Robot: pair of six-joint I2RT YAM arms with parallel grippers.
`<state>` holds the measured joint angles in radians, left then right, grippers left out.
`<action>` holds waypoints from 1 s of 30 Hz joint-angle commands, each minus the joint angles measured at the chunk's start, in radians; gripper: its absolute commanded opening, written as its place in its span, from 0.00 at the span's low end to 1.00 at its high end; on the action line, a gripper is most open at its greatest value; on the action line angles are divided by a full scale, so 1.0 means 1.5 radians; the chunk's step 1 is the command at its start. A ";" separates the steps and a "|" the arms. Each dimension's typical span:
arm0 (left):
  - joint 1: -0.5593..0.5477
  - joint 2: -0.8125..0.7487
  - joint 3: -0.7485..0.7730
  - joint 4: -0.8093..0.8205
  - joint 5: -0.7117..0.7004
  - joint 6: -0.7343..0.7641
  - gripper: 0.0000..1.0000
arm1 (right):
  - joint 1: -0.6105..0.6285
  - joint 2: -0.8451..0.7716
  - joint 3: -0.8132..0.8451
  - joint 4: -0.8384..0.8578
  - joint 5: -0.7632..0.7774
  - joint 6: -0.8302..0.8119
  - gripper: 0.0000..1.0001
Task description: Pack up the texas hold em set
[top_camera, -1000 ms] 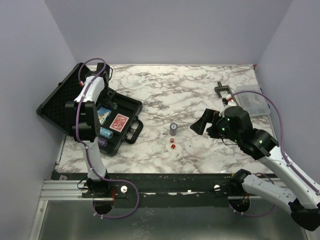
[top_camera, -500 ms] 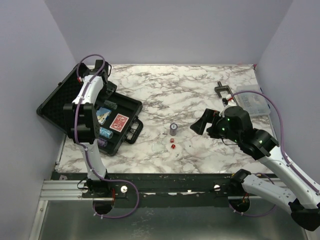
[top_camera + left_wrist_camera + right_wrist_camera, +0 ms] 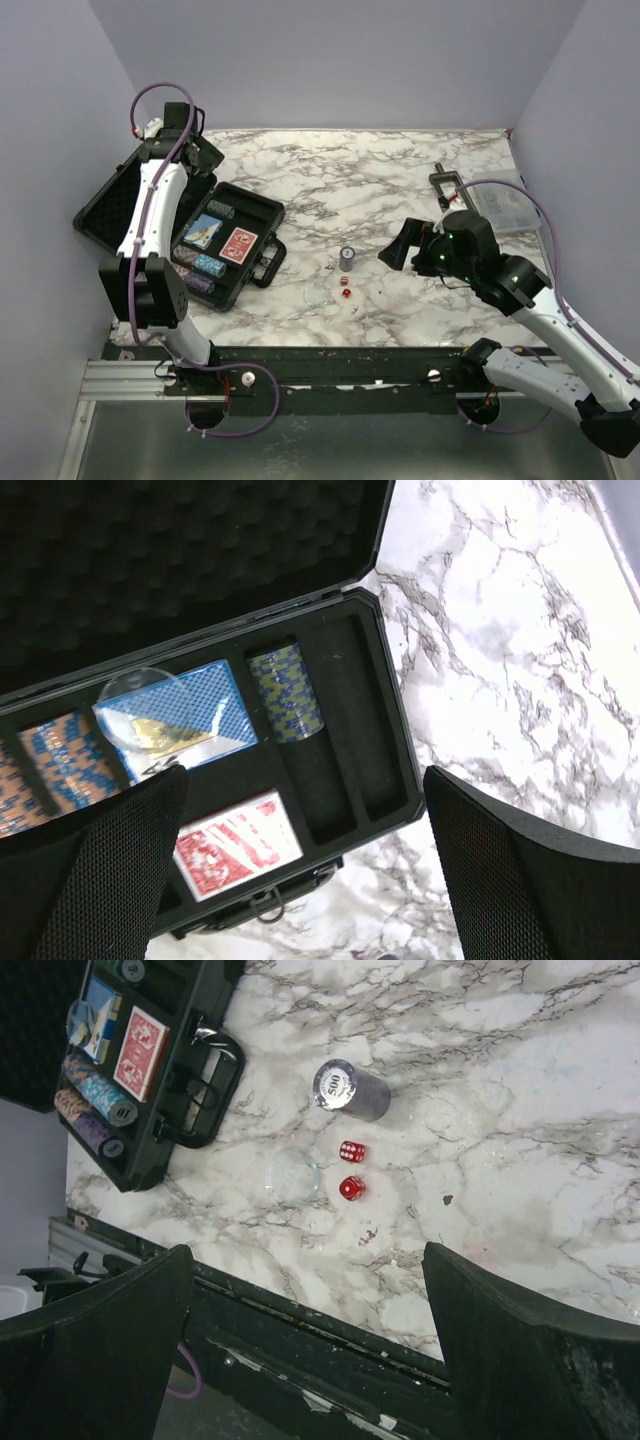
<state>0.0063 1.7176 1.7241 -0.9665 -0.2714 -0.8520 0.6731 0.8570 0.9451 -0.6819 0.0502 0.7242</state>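
The black case (image 3: 258, 212) lies open at the left of the counter (image 3: 400, 180), its foam lid (image 3: 115, 205) tipped back toward the wall. Card decks (image 3: 239, 245) and rows of chips sit in the tray. One empty groove runs across the tray's right end, beside a half-filled one.

Loose on the counter, well apart from the case, are a grey chip stack (image 3: 347, 258) and two red dice (image 3: 347, 293) just beside it. These lie between the case and the right fingers (image 3: 398, 247), so the right arm is clearly the nearer one. Its fingers are spread wide and hold nothing, and its wrist view frames the stack and dice between them.

The stack looks upright, though the slanted wrist view leaves its long axis uncertain. That axis decides how the fingers should close on it.

The left fingers (image 3: 205, 155) hover above the back of the case, also spread and empty.
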 commanded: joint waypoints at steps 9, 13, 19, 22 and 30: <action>-0.002 -0.285 -0.220 0.091 0.027 0.203 0.98 | 0.003 0.077 0.002 0.041 -0.026 -0.027 1.00; -0.002 -0.436 -0.382 0.231 0.147 0.268 0.95 | 0.003 0.112 0.008 0.045 -0.029 -0.021 1.00; -0.002 -0.562 -0.508 0.326 0.238 0.330 0.94 | 0.003 0.157 0.013 0.050 -0.029 -0.014 1.00; -0.028 -0.586 -0.528 0.350 0.298 0.353 0.92 | 0.003 0.182 0.017 0.057 -0.029 -0.007 1.00; -0.120 -0.593 -0.530 0.357 0.324 0.426 0.89 | 0.014 0.259 0.057 0.056 -0.021 -0.014 1.00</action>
<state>-0.1013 0.8406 0.9352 -0.4702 0.1505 -0.3103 0.6807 1.2034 0.9771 -0.6178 0.0067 0.7074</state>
